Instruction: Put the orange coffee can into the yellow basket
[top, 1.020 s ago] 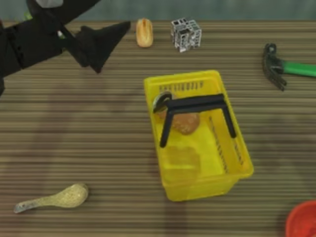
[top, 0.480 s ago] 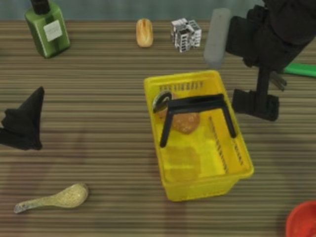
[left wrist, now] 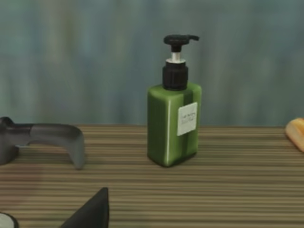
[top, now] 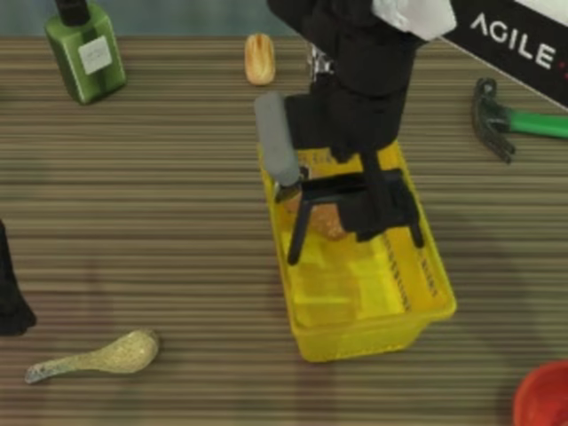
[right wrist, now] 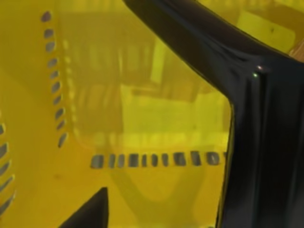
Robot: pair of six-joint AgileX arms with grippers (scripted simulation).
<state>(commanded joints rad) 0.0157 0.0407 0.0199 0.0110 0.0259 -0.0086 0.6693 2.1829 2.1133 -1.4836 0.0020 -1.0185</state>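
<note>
The orange coffee can lies on its side inside the yellow basket, near the far end and under the black handle. Its silver rim shows beside the handle; the right arm covers part of it. My right gripper hangs open over the basket's far half, beside the can and holding nothing. In the right wrist view there are the basket's slotted yellow wall, the handle and one fingertip. My left gripper is parked open at the table's left edge, with one fingertip in the left wrist view.
A green pump bottle stands at the back left, with a bread roll behind the basket. A hammer lies at the back right. A spoon is at the front left and a red bowl at the front right corner.
The right arm swung in from the back right to stand over the basket. The left arm drew back further to the left edge. The can stayed in the basket.
</note>
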